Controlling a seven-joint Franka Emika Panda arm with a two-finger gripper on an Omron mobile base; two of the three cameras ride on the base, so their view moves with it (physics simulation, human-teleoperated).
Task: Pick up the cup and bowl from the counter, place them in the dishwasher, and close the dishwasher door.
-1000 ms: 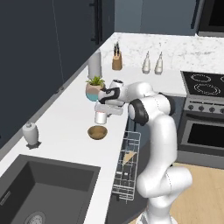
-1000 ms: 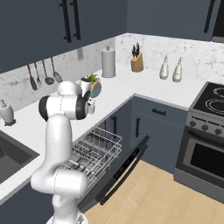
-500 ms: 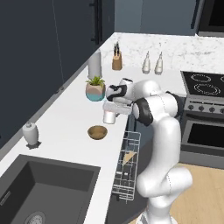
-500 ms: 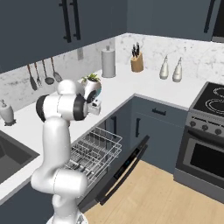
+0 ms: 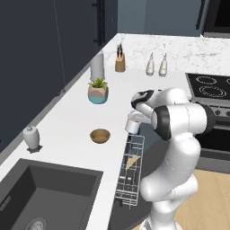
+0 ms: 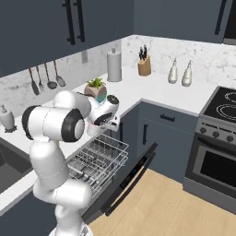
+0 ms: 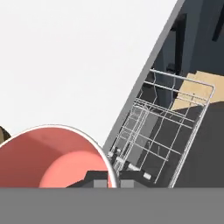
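Note:
My gripper [image 5: 135, 120] is shut on the rim of the cup [image 5: 131, 127], a small whitish cylinder held in the air at the counter's [image 5: 72, 121] front edge. In the hand view the cup's [image 7: 52, 162] salmon-red inside faces the camera, with my gripper [image 7: 108, 180] pinching its wall. The tan-brown bowl [image 5: 99, 135] sits on the counter left of the cup. The dishwasher's white wire rack [image 5: 130, 170] is pulled out just below and ahead of the cup, over the lowered dark door [image 6: 129, 177]. From the right, the gripper [image 6: 109, 121] hangs above the rack [image 6: 99, 159].
A pink-and-teal plant pot [image 5: 98, 92] stands behind the bowl, with a grey cylinder [image 5: 96, 66] and a knife block [image 5: 119, 63] further back. A dark sink [image 5: 40, 193] lies at the near left. The oven [image 6: 216, 156] stands to the right.
The gripper has carried the cup to the right, from above the counter near the bowl out to the counter's edge over the rack. The bowl has stayed put.

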